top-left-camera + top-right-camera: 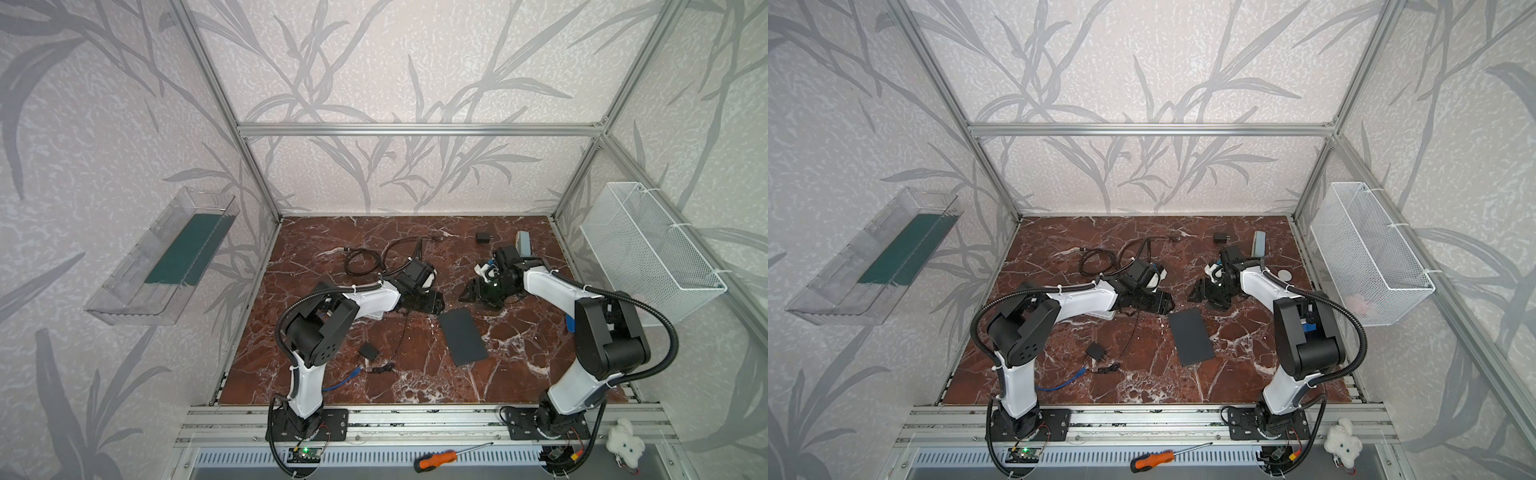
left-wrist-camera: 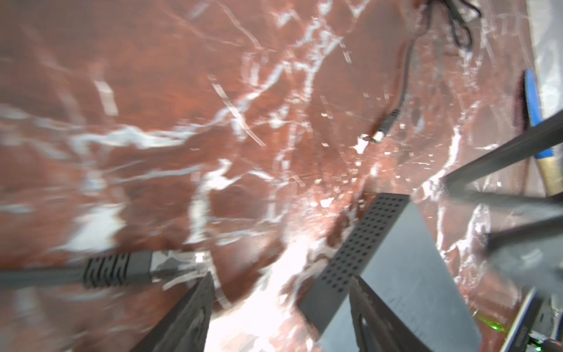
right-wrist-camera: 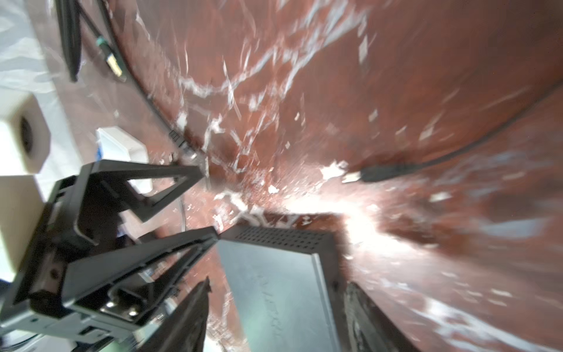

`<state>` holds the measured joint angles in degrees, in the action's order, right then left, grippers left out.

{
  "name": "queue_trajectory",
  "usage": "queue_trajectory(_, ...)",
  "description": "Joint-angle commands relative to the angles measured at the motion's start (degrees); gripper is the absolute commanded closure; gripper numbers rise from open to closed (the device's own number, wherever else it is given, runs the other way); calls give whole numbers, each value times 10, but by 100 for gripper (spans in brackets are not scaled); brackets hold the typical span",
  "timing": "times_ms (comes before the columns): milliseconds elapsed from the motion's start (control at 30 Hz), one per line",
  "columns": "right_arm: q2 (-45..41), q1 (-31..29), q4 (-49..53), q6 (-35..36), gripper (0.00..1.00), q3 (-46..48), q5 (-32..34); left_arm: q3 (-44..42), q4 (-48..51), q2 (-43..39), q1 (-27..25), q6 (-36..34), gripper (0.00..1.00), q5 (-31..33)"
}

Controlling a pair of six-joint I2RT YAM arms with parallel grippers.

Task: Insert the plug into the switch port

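Note:
A very thin black cord (image 1: 404,332) leaves a small black adapter block (image 1: 368,351) near the front and runs back under my left wrist. The plug at its end is hidden there. Only a white corner of the switch box (image 1: 375,315) shows beneath my left forearm, so the switch port is hidden. My left gripper (image 1: 439,308) (image 2: 281,277) stands open over bare marble, holding nothing. My right gripper (image 1: 464,296) (image 3: 278,282) faces it, open and empty, hovering above the far end of a dark grey slab (image 3: 274,289).
Between the grippers lies another black cord end with a pale metal tip (image 2: 380,134) (image 3: 350,177). A thick black cable's connector (image 2: 118,271) sits beside my left finger. Looped black cables (image 1: 361,262) and a second adapter (image 1: 482,237) lie at the back, a blue cable (image 1: 345,380) in front.

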<state>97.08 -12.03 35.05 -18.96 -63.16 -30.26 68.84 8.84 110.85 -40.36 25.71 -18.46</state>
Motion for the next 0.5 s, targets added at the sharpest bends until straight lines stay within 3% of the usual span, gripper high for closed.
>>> queue_trajectory(0, 4, 3, 134, 124, 30, -71, 125, 29, 70, -47, 2, -44, 28, 4)
queue_trajectory(100, 45, 1, 142, 217, 40, -140, 170, 24, 92, -65, 2, -52, 28, 4)
queue_trajectory(333, 119, -2, 186, 615, 51, -211, 77, -11, 106, -98, 2, -51, 29, 5)
queue_trajectory(467, 142, 1, 202, 747, 51, -221, 102, -30, 94, -112, 1, -45, 29, 13)
